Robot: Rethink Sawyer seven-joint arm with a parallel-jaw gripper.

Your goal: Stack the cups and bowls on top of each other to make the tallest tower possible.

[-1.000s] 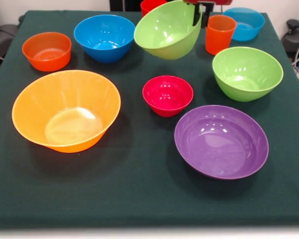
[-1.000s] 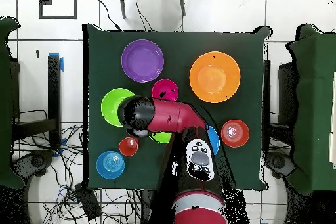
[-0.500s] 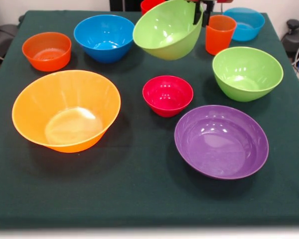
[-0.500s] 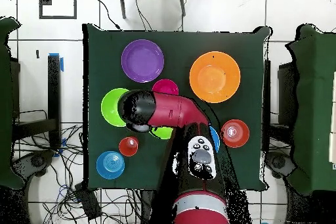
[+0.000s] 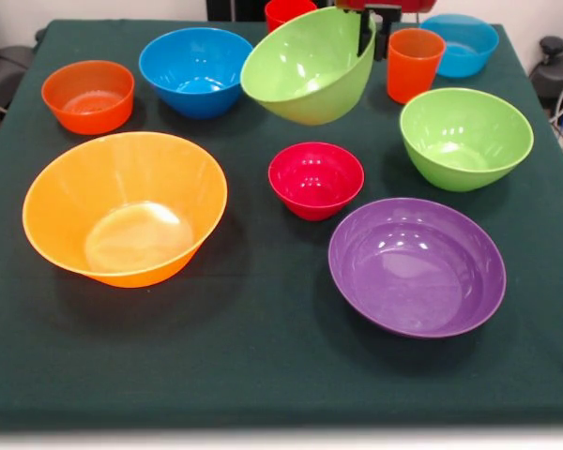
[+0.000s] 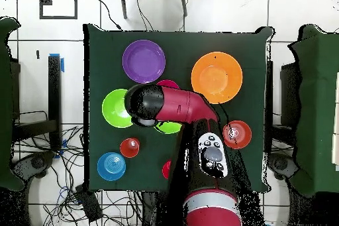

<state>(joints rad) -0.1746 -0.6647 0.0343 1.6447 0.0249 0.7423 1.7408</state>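
My gripper [image 5: 367, 28] is at the top edge of the front view, shut on the far rim of a lime green bowl [image 5: 305, 70]. The bowl hangs tilted above the table between the blue bowl [image 5: 197, 70] and the orange cup [image 5: 415, 64]. In the overhead view the arm covers the gripper, and a sliver of the held bowl [image 6: 169, 128] shows beneath it. The red cup [image 5: 286, 11] stands behind. The second lime green bowl [image 5: 464, 136], small red bowl [image 5: 315, 178], purple bowl [image 5: 416, 265], large orange bowl [image 5: 125, 206], orange-red bowl [image 5: 87, 96] and light blue bowl [image 5: 462, 42] all sit upright on the table.
The table has a dark green cloth [image 5: 263, 356]. In the overhead view the arm [image 6: 175, 104] crosses over the middle of the table and hides the blue bowl. Cables and chairs lie around the table.
The held lime green bowl has moved left in the front view, towards the blue bowl, and sits a little lower. The arm has swung with it. Nothing else moved.
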